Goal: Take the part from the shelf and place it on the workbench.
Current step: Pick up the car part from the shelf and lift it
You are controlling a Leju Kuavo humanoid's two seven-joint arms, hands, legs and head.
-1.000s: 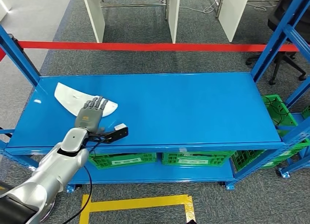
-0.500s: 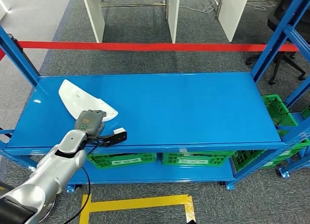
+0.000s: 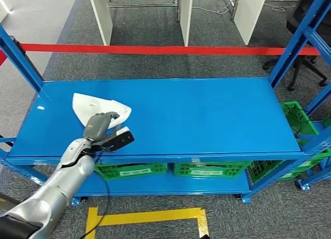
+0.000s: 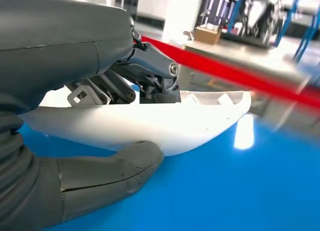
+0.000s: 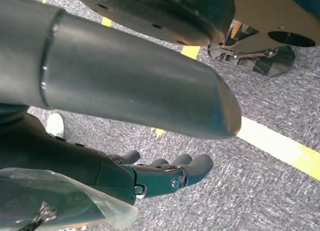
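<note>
The part is a white curved plastic shell (image 3: 84,105) lying at the left of the blue shelf deck (image 3: 195,115). My left hand (image 3: 99,126) grips its near edge, fingers curled over the top. In the left wrist view the thumb (image 4: 113,171) sits under the white shell (image 4: 196,126) and the dark fingers (image 4: 151,71) press on its upper side; the shell's far tip looks raised a little off the blue surface. My right hand (image 5: 162,173) hangs over grey carpet with its fingers loosely bent and nothing in it.
Green crates (image 3: 131,170) (image 3: 210,168) sit on the lower shelf, another green crate (image 3: 298,120) at the right. Blue uprights (image 3: 290,47) flank the deck. A red line (image 3: 156,49), white table legs (image 3: 185,16) and an office chair (image 3: 300,63) lie beyond. Yellow floor tape (image 3: 148,217) is in front.
My left hand's fingers went from lying flat on the white shell to curling around it. The shell has slid to the right and turned with the hand.
</note>
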